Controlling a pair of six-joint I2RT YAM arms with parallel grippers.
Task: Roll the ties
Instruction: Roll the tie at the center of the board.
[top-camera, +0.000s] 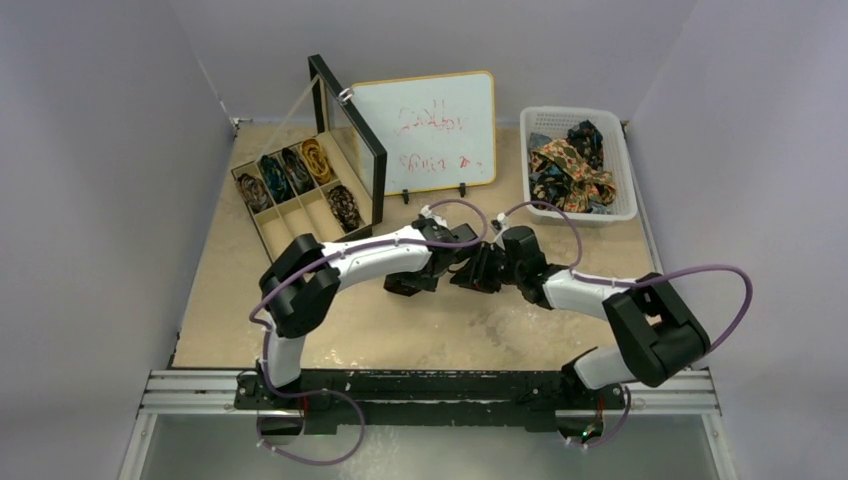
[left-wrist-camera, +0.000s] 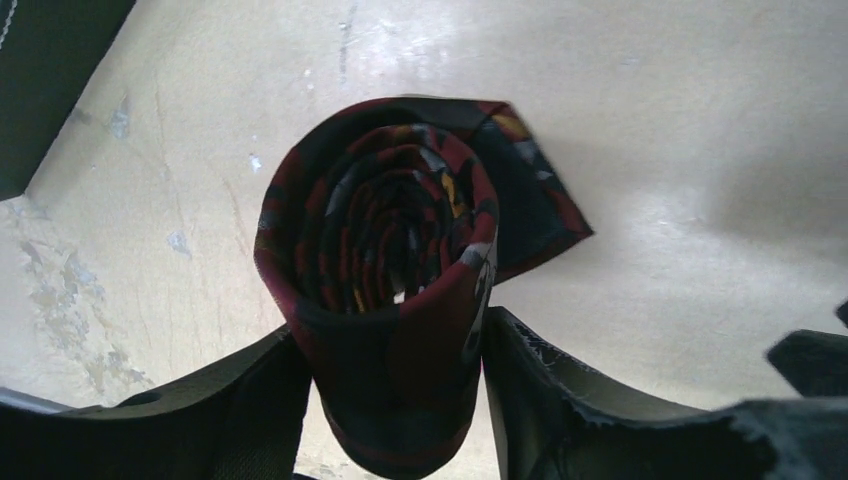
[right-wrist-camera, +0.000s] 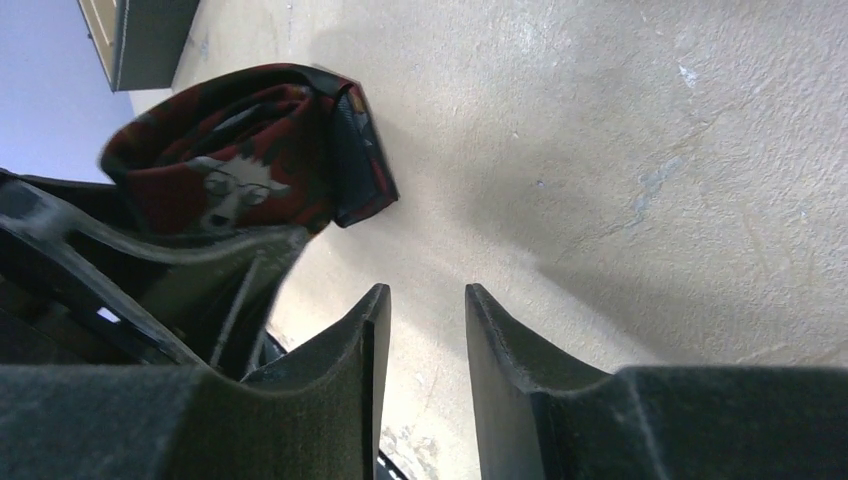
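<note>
One maroon coil (left-wrist-camera: 385, 270) you are gripping in the left claw (left-wrist-camera: 395, 345) over the table (top-camera: 400, 330), right claw (right-wrist-camera: 425, 310) narrowly parted, empty; several coils (top-camera: 297, 168) are filling the box (top-camera: 248, 212), basket (top-camera: 570, 110) ties (top-camera: 570, 170) awaiting rolling.

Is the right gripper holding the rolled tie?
No, the right gripper stands open and empty; the left gripper clamps the rolled tie.

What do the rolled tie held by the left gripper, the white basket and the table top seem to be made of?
Rolled tie: woven fabric, perhaps silk or polyester; a soft layered coil with a maroon pattern.
White basket: apparently moulded plastic, judging by its slotted walls.
Table top: a matte beige coated board, scuffed and worn in patches; its core cannot be told.
</note>
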